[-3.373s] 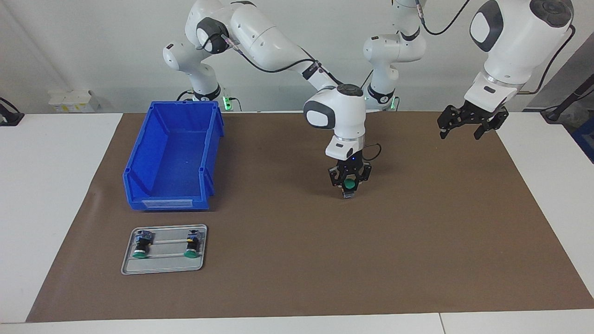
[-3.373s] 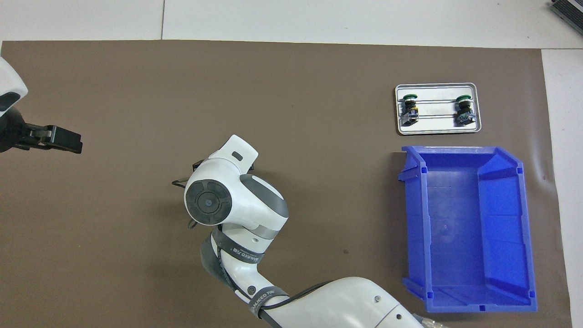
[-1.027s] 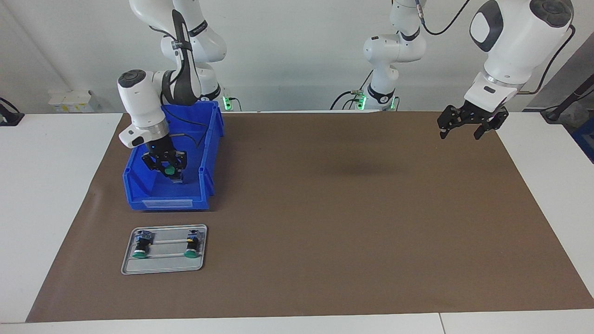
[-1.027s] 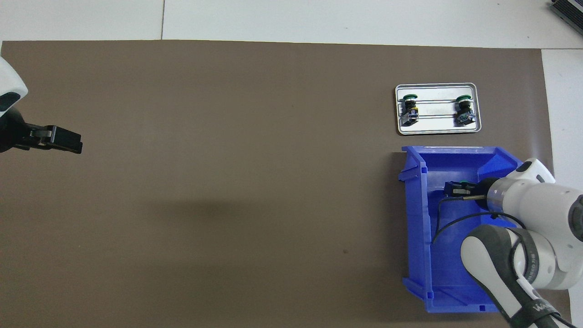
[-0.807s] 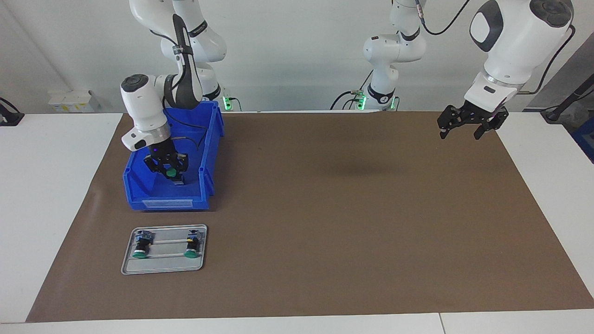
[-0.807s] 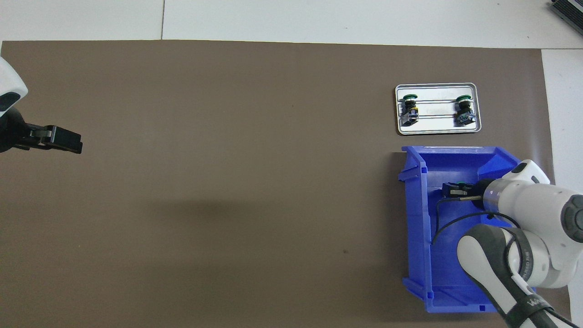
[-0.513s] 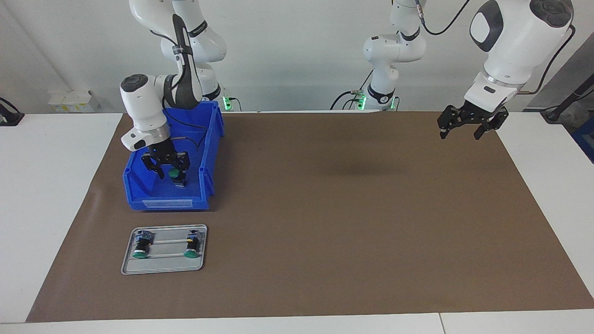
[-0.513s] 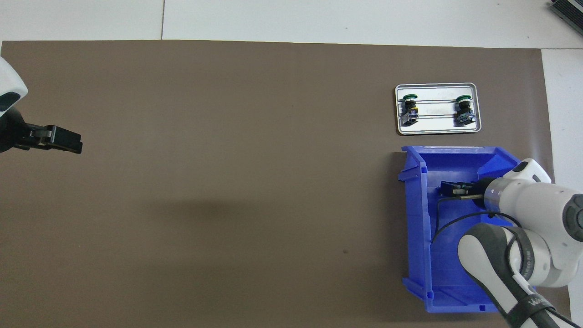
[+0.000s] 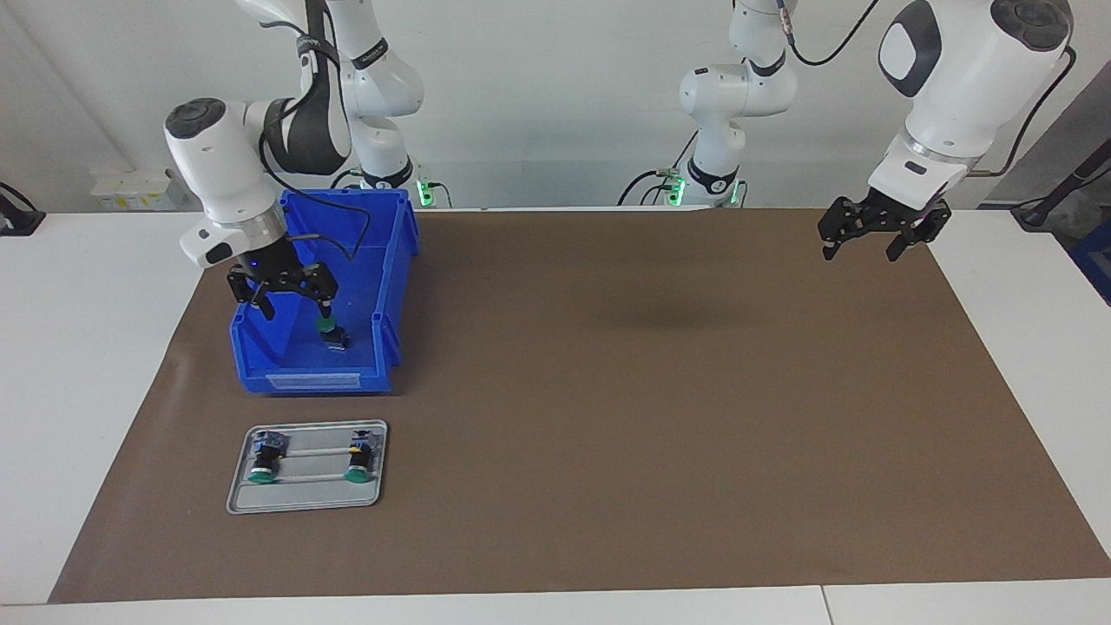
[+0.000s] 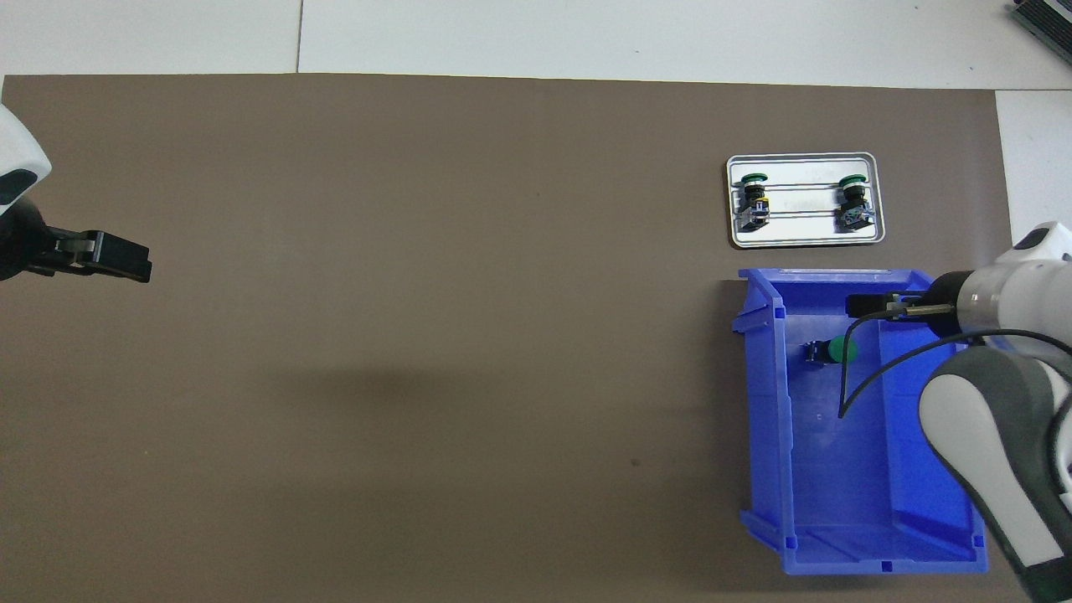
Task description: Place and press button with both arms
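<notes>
A button (image 9: 330, 331) with a green cap lies free on the floor of the blue bin (image 9: 299, 380), in the part farther from the robots. It also shows in the overhead view (image 10: 834, 350) inside the bin (image 10: 779, 435). My right gripper (image 9: 293, 302) is open and empty, raised over the bin beside the button; it shows in the overhead view (image 10: 871, 303) too. My left gripper (image 9: 877, 233) is open and empty, and waits in the air over the mat at the left arm's end (image 10: 109, 255).
A small metal tray (image 9: 304, 496) lies on the brown mat, farther from the robots than the bin, with two more green-capped buttons (image 9: 260, 464) (image 9: 356, 460) in it. The tray (image 10: 804, 239) also shows in the overhead view.
My right gripper carried the button over the bin, lowered it, opened and let it go. It then rose and shifted toward the right arm's end of the table. The left arm has not moved.
</notes>
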Controlling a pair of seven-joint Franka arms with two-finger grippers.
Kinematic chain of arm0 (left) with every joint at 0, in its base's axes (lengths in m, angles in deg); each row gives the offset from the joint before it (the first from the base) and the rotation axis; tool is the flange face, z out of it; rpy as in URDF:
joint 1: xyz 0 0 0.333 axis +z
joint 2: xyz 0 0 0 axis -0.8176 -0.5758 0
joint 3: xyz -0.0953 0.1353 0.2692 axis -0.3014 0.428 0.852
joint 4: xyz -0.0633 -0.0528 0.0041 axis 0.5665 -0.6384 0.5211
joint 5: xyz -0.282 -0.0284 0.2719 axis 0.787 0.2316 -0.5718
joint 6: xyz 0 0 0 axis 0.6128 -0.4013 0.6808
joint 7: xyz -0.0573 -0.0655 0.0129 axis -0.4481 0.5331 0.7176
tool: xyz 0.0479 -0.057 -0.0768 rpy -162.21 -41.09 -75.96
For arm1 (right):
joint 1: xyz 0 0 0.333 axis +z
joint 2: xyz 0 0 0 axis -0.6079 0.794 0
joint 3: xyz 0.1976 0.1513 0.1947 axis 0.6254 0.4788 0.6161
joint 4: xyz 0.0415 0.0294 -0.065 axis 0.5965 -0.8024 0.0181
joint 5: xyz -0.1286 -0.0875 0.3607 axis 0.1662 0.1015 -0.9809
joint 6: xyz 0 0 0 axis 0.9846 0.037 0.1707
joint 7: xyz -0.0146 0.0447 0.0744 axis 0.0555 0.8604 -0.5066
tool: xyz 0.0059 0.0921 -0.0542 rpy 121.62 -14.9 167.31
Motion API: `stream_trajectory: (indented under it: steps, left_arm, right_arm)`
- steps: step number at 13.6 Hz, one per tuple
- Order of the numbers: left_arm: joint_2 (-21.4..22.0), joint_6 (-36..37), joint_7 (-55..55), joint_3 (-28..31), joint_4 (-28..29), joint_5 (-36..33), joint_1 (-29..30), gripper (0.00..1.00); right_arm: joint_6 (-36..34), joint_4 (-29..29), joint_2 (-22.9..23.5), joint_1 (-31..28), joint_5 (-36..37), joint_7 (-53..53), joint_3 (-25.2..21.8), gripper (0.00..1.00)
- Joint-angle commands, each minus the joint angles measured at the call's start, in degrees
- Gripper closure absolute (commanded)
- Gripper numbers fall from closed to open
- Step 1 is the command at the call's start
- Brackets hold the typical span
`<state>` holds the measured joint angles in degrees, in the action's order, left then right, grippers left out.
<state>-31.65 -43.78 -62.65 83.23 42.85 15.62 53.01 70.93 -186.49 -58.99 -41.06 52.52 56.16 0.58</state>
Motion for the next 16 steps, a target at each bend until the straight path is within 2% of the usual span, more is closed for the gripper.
stream_trajectory:
  steps: [1, 4, 6, 9, 16]
  left_arm:
    - [1.76, -1.26, 0.43, -0.21, 2.1, 0.32, 0.34, 0.0]
    - [1.76, -1.26, 0.43, -0.21, 2.1, 0.32, 0.34, 0.0]
    - [1.76, -1.26, 0.43, -0.21, 2.1, 0.32, 0.34, 0.0]
    - [1.76, -1.26, 0.43, -0.21, 2.1, 0.32, 0.34, 0.0]
    - [1.76, -1.26, 0.43, -0.21, 2.1, 0.32, 0.34, 0.0]
  right_arm:
    - [-12.59, 10.8, 0.78, -2.0, 0.46, -0.04, 0.21, 0.0]
    - [-26.05, 23.54, 2.79, -2.87, 2.92, 1.11, 0.21, 0.0]
    - [-31.52, 29.63, 3.85, -2.97, 5.02, 1.11, 0.3, 0.0]
    - [-33.82, 31.5, 3.85, -2.7, 8.19, 1.46, 0.38, 0.0]
    - [-34.18, 31.32, 3.85, -1.82, 8.03, 5.41, 0.65, 0.0]
